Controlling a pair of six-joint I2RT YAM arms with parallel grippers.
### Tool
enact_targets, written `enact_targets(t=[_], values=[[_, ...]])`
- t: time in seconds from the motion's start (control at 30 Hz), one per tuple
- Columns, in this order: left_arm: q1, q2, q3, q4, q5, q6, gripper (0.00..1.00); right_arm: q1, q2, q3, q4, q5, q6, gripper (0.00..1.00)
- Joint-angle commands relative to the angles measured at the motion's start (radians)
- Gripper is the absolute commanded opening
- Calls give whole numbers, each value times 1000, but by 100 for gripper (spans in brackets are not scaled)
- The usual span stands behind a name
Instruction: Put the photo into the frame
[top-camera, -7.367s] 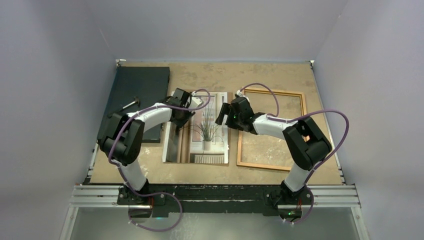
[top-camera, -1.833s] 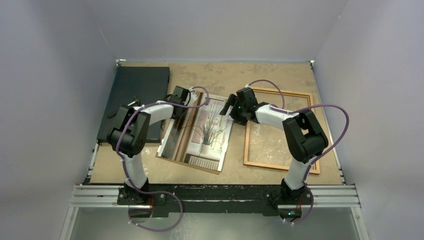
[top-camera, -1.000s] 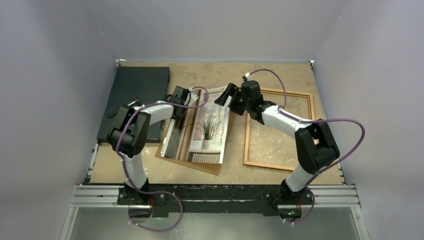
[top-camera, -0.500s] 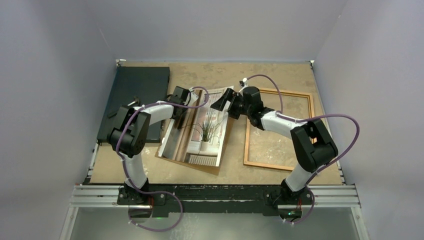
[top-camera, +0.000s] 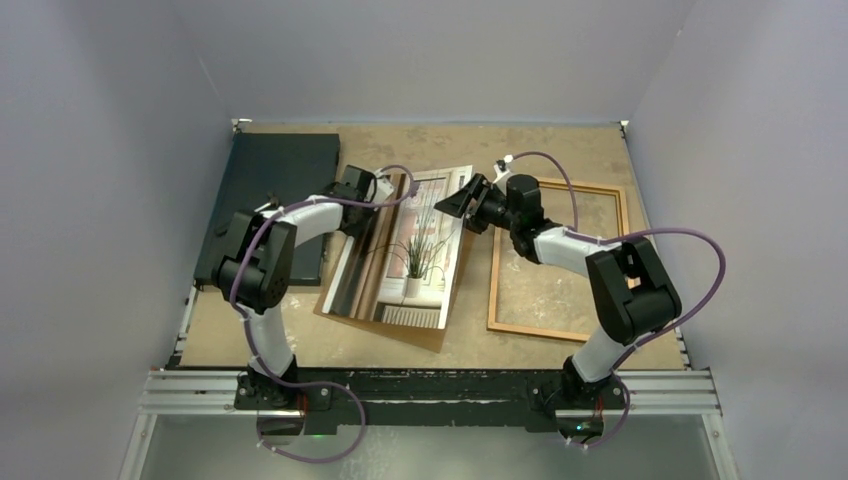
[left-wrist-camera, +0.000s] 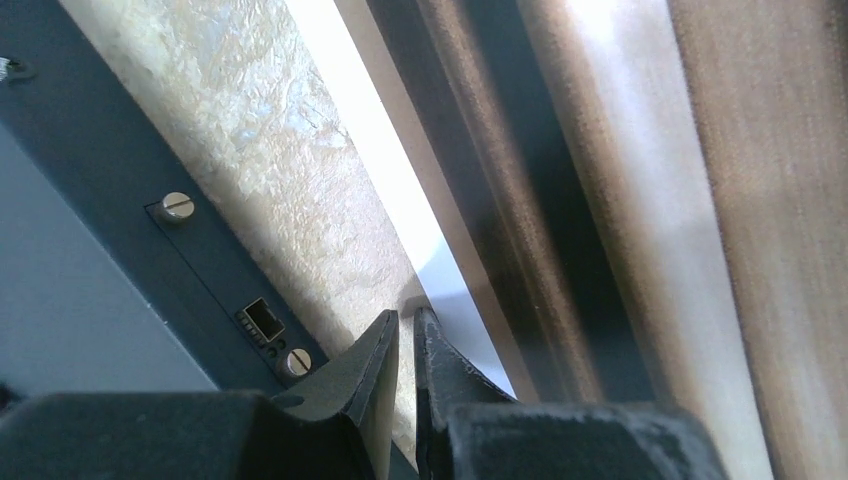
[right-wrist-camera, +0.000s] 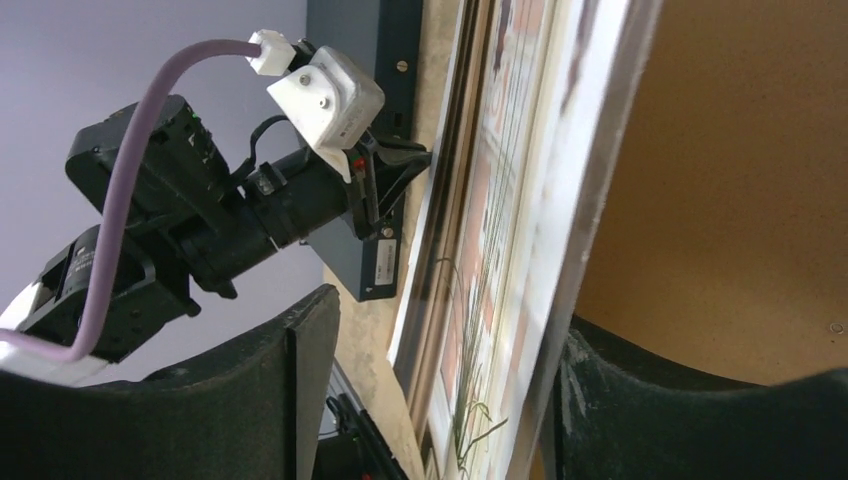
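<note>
Pickup stage. Left fingers (left-wrist-camera: 372, 365) shut against photo (top-camera: 420, 250) left edge. Right fingers (right-wrist-camera: 250, 400) spread, straddling its right edge. Next, likely: close them, then carry it to frame (top-camera: 590, 184).

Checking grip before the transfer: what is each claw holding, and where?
Left claw holds nothing, its shut tips against the photo's left edge, near the far corner. Right claw straddles its right edge, jaws open, not gripping yet.

A dark grey-black rectangular box (top-camera: 270, 185) lies at the far left corner of the speckled tan tabletop (top-camera: 420, 150). To its right, the near corner of a plain brown backing board (top-camera: 428, 339) shows. A silver aluminium rail (top-camera: 690, 392) lines the near edge.
</note>
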Motion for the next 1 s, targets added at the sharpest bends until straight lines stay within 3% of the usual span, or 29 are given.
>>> enact_targets(t=[0.0, 0.37, 0.77, 0.97], values=[[37, 23, 43, -137, 177, -69, 10, -12, -43, -20, 89, -48, 39, 65], [42, 18, 65, -161, 183, -55, 10, -35, -56, -11, 63, -49, 45, 42], [41, 30, 30, -129, 180, -46, 10, -64, -103, -3, 5, -68, 18, 40], [42, 39, 8, -122, 179, -42, 10, -63, -75, -11, 16, -79, 30, 28]])
